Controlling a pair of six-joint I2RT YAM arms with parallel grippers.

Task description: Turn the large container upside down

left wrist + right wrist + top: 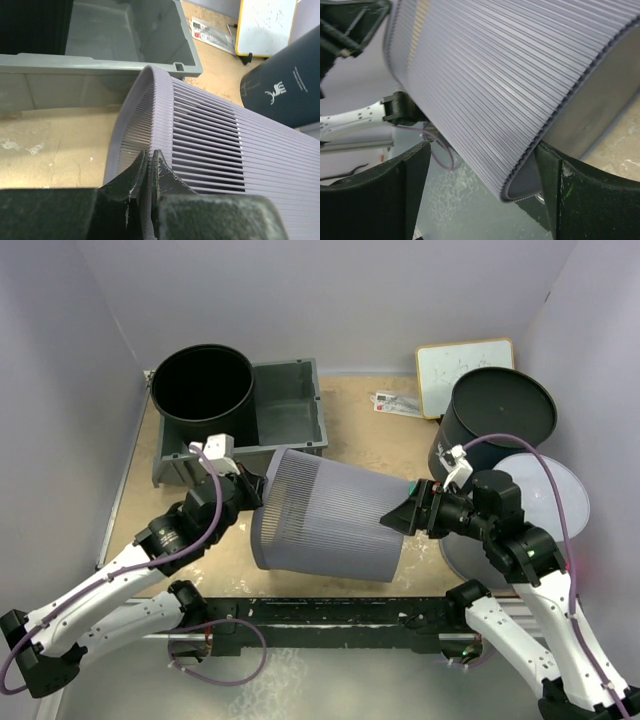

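left wrist view: a deer logo (276, 91) marks the dark bin (295, 60), its lettering unreadable. the ribbed container (325, 520) lies sideways on the table (370, 440), rim leftward, base rightward. left gripper (150, 161) is clamped on the rim; right gripper (398, 514) has its fingers apart around the base.

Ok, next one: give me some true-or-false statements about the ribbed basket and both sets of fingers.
1. The ribbed basket lies on its side. True.
2. The left gripper has its fingers shut on the basket's rim. True.
3. The right gripper has its fingers pinched shut. False: they stand open, straddling the basket's base edge.
4. The black bucket sits inside the basket. False: it stands apart, at the grey bin.
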